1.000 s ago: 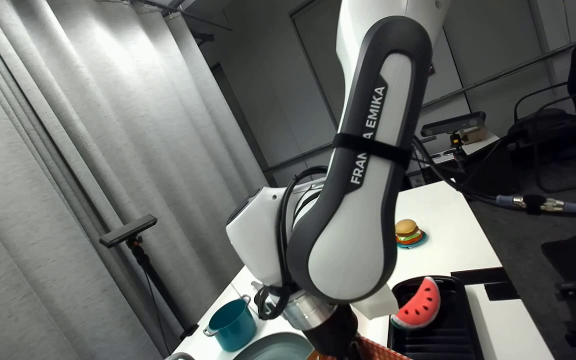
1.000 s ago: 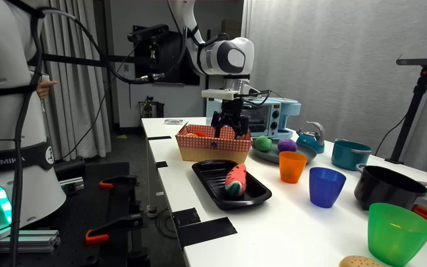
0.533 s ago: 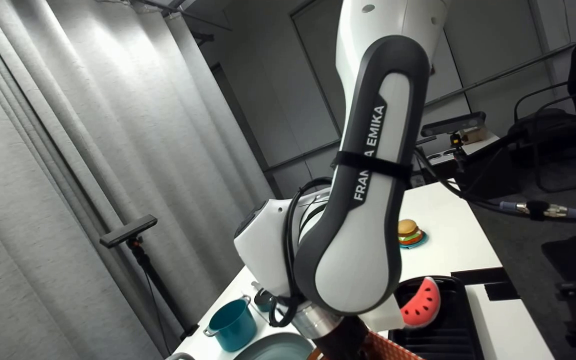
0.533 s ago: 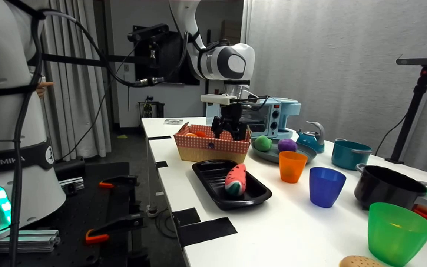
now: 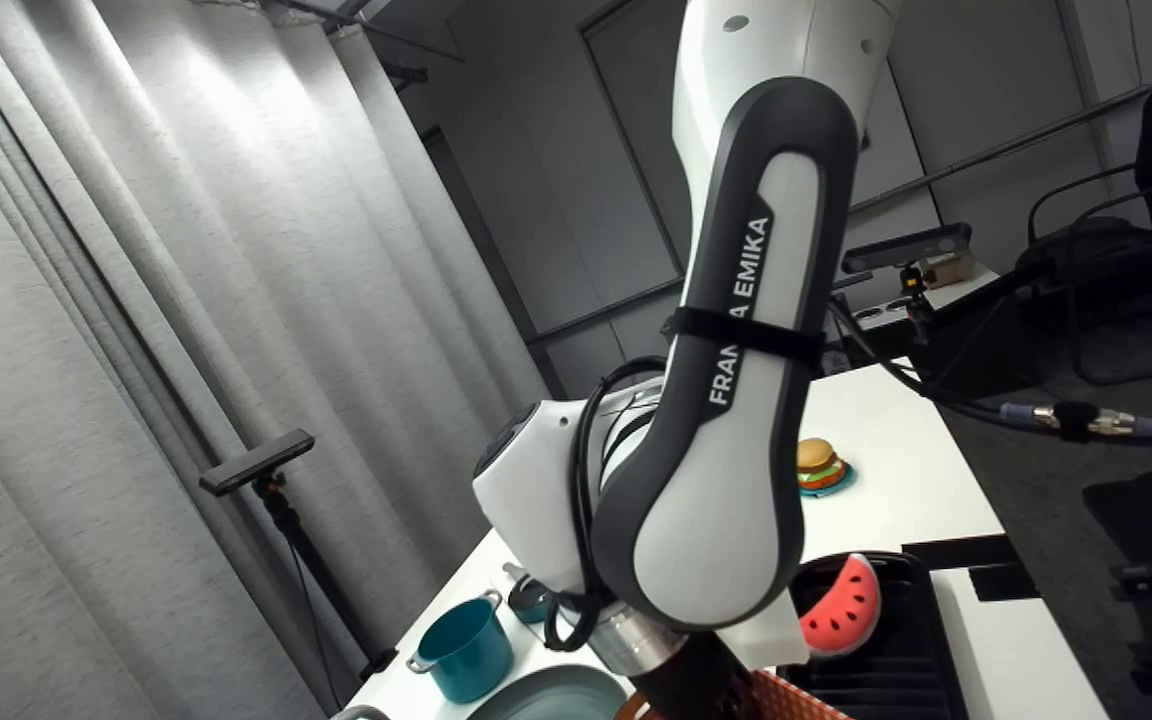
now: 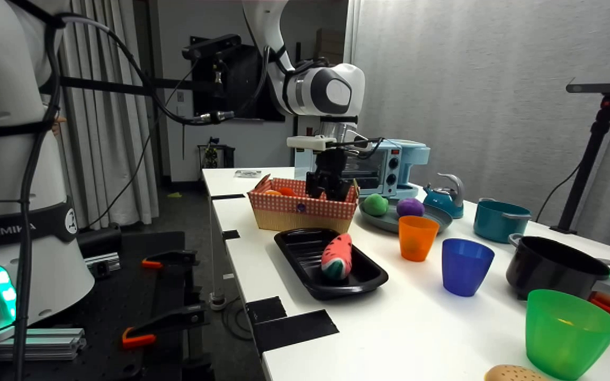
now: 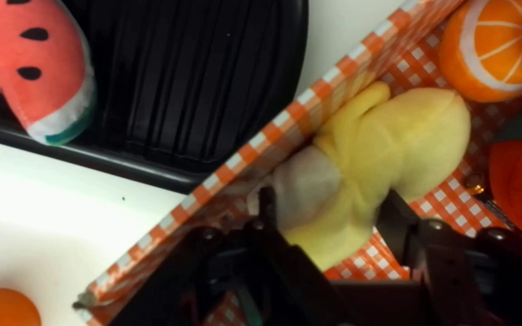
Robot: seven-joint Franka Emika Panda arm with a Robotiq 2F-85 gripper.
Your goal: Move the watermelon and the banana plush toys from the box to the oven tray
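Observation:
The watermelon plush (image 6: 337,256) lies in the black oven tray (image 6: 305,264); both also show in the other exterior view and in the wrist view. The red checked box (image 6: 305,211) stands right behind the tray. The yellow banana plush (image 7: 406,131) lies in the box along its wall in the wrist view; the box hides it in both exterior views. My gripper (image 7: 329,199) is down inside the box with a finger on each side of the banana. The right finger presses into the yellow cloth, and the left finger touches its pale part. The fingertips are partly hidden.
An orange-slice plush (image 7: 492,54) and a red object (image 7: 521,190) share the box. A grey plate (image 6: 440,218) with green and purple toys, an orange cup (image 6: 418,238) and a blue cup (image 6: 465,267) stand nearby. A toaster oven (image 6: 376,164) stands behind the box.
The arm has come down a little deeper into the box. The fingers have drawn closer together around the banana. The watermelon and tray have not moved.

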